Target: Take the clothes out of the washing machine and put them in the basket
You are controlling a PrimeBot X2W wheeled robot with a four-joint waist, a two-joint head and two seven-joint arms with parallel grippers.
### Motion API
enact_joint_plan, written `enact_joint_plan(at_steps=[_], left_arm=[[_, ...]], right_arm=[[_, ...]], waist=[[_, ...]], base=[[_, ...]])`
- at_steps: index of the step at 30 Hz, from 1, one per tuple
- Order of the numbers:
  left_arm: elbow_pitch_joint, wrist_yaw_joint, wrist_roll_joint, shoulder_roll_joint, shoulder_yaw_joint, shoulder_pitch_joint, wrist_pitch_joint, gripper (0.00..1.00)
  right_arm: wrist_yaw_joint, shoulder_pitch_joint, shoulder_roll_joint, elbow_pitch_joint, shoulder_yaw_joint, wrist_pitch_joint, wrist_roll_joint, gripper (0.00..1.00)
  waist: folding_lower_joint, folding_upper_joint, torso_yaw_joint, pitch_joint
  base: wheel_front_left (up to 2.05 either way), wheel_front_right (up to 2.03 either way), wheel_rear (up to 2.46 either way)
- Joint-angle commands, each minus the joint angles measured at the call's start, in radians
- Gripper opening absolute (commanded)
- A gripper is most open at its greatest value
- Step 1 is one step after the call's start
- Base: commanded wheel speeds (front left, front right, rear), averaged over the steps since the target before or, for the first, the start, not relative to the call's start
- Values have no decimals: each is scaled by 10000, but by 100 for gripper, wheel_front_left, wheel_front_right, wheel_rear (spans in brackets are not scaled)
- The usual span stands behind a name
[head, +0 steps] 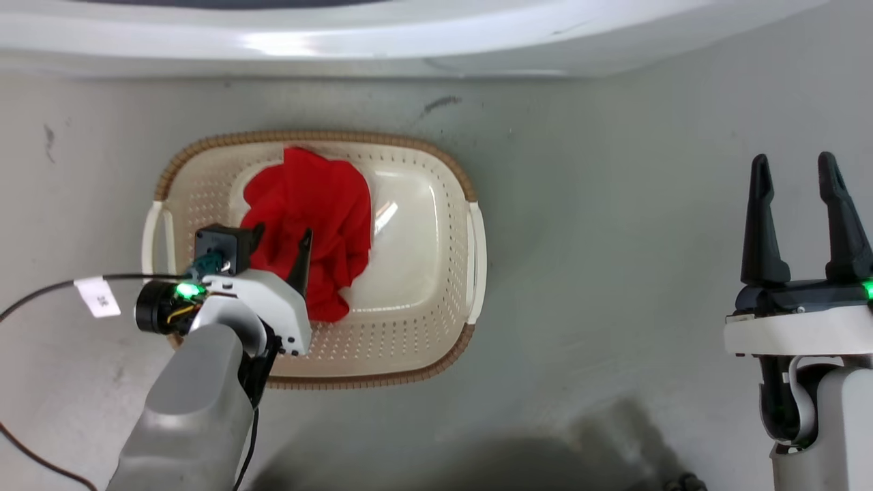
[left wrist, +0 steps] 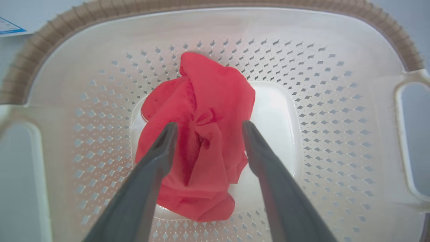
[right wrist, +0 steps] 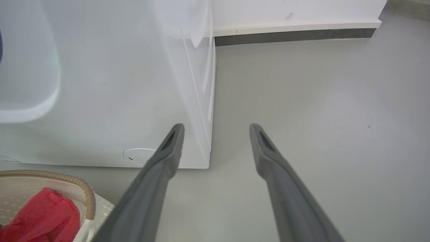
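Red clothes [head: 314, 225] lie crumpled in the left half of the cream basket [head: 436, 204], which stands on the floor in front of the white washing machine [head: 409, 34]. My left gripper [head: 283, 239] hovers over the basket's near-left part, open, its fingers astride the red clothes [left wrist: 198, 134] with nothing held. The basket [left wrist: 336, 101] spreads out beneath it in the left wrist view. My right gripper [head: 794, 177] stands open and empty over the floor at the right. In the right wrist view the right gripper [right wrist: 216, 127] points at the washing machine [right wrist: 117, 84], with the clothes [right wrist: 43, 218] and basket [right wrist: 87, 195] at lower left.
Grey floor [head: 614, 273] surrounds the basket. A black cable with a white tag [head: 99, 296] runs from my left wrist. A wall with a dark skirting [right wrist: 295, 35] stands beyond the machine's right side.
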Motion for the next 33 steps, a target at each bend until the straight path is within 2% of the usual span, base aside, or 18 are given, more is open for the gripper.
enact_joint_plan(at_steps=[1,10,19,28,33], left_arm=[[-198,11,-73,67,40,236,-23,100],[-2655,10,-445,140,374,1821,-23,100],[-5326,11,-162,420,872,3281,-25,100],[-7039,9,-200,755,912,4197,-23,100],[-7644,9,-442,1285,588,3586,-23,100]], right_arm=[[-7,-45,4,83,24,-23,-14,100],[-7,547,5,621,42,-24,83,100],[-7,1174,5,859,89,-24,105,100],[-7,1417,1,985,79,-24,434,100],[-7,1220,4,972,304,-24,729,100]], waist=[[-1,0,-17,-675],[-1,0,53,-2864],[-1,0,-36,-4263],[-1,0,-405,-4635],[-1,0,-854,-4247]], base=[[0,0,0],[0,0,0],[0,0,0],[0,0,0],[0,0,0]])
